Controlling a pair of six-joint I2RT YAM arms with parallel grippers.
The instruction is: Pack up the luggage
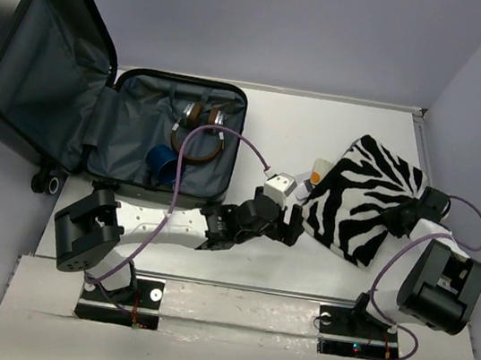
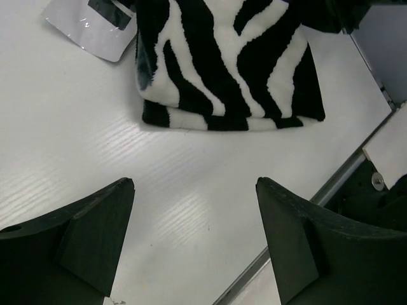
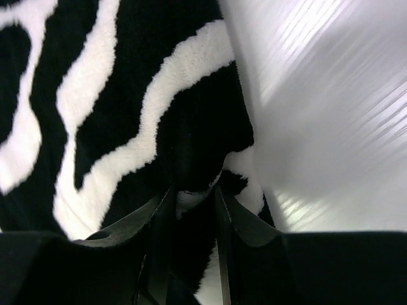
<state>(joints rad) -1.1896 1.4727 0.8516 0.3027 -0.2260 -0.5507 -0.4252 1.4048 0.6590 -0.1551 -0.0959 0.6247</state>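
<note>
Luggage (image 1: 131, 123) is lying open at far-left of table (image 1: 339, 127), partly packed: headphones (image 1: 201, 129) and blue cup (image 1: 163, 164) inside. Zebra cloth (image 1: 364, 199) is being pinched by right end effector (image 3: 191, 197); left end effector (image 2: 194, 235) is being held open, empty, just beside it. Cloth and white pouch (image 2: 95, 25) not yet packed.

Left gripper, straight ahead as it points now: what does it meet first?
Likely the folded edge of the zebra blanket; only bare table lies before it, though the height of the left gripper is unclear.
</note>
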